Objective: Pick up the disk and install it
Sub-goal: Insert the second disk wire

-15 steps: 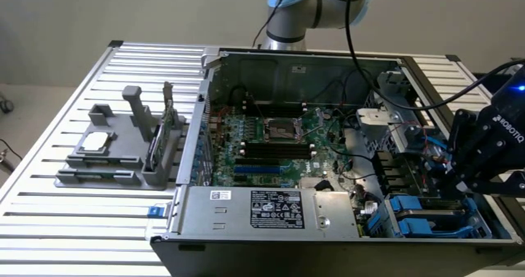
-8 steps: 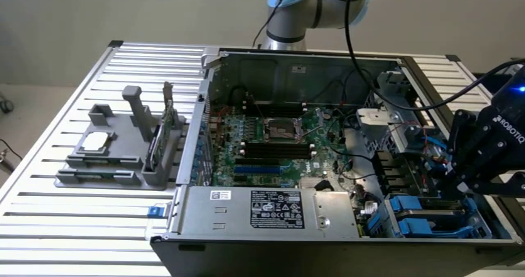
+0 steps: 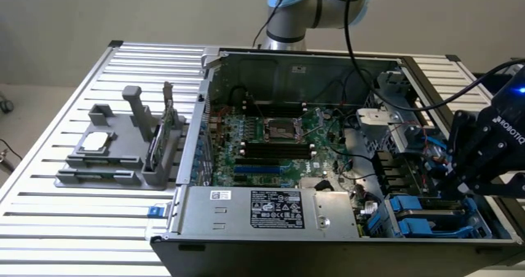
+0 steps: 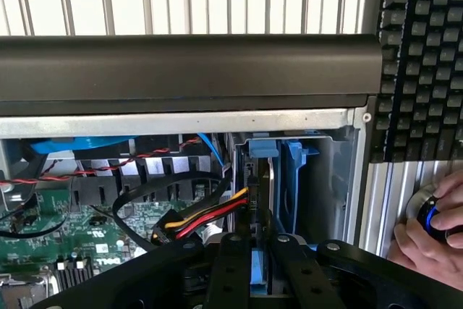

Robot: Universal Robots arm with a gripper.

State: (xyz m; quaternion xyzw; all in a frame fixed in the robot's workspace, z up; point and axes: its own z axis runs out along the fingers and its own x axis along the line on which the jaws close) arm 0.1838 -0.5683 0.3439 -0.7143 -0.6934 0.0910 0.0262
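My gripper [image 3: 459, 182] hangs over the drive bay at the exterior view's right end of the open computer case [image 3: 190, 166]. Its black fingers [image 4: 226, 273] are closed on the disk [image 4: 259, 262], which is seen edge-on with its blue carrier frame between them. The disk stands upright in a slot of the grey drive bay [image 4: 329, 179], its blue end tab [image 4: 262, 148] toward the case wall. A second blue carrier [image 4: 295, 175] sits right beside it. In the exterior view the gripper body hides the disk.
Blue carriers [image 3: 414, 218] fill the bay's lower slots. Red, yellow and black cables [image 4: 206, 216] run close by the fingers. The power-supply box [image 3: 271, 209], motherboard [image 3: 279, 139] and a grey fixture [image 3: 119, 148] lie toward the exterior view's left. A hand [image 4: 434, 233] and keyboard [image 4: 423, 56] sit outside the case.
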